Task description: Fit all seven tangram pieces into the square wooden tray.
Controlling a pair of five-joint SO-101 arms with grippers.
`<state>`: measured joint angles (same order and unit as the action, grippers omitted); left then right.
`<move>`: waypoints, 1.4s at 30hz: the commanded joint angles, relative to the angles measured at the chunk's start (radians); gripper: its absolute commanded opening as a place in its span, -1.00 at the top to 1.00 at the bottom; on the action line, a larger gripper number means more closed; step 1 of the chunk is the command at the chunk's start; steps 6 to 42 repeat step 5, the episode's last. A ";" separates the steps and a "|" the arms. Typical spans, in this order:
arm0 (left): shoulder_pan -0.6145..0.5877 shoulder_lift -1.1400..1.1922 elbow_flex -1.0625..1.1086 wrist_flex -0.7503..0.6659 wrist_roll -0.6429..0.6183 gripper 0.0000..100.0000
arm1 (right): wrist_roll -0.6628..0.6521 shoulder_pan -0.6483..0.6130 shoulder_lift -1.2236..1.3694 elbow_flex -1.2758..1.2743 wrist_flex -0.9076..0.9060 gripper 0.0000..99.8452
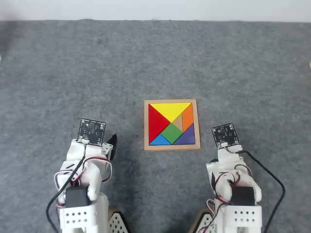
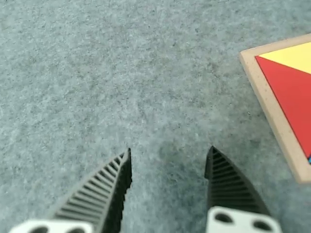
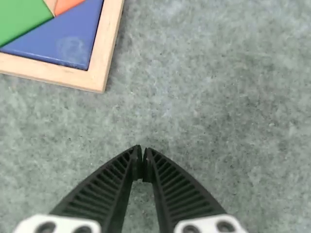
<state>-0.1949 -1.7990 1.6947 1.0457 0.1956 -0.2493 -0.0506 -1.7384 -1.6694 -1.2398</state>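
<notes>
Right hand (image 3: 142, 154) near wooden tray (image 3: 108, 48)

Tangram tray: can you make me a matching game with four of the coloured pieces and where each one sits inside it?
Pieces:
1. yellow triangle
2. red triangle
3. green square
4. orange piece

Places in the tray:
A. along the side nearest the right arm
B. in the middle, toward the arms' edge
C. along the far edge
D. along the side nearest the left arm

Pairs: 1-C, 2-D, 3-B, 4-A
</notes>
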 commanded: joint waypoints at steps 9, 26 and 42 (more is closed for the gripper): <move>0.002 -0.020 -0.010 0.003 -0.009 0.52 | -0.012 0.010 -0.002 -0.012 -0.004 0.98; 0.002 -0.020 -0.010 0.003 -0.009 0.52 | -0.012 0.010 -0.002 -0.012 -0.004 0.98; 0.002 -0.020 -0.010 0.003 -0.009 0.52 | -0.012 0.010 -0.002 -0.012 -0.004 0.98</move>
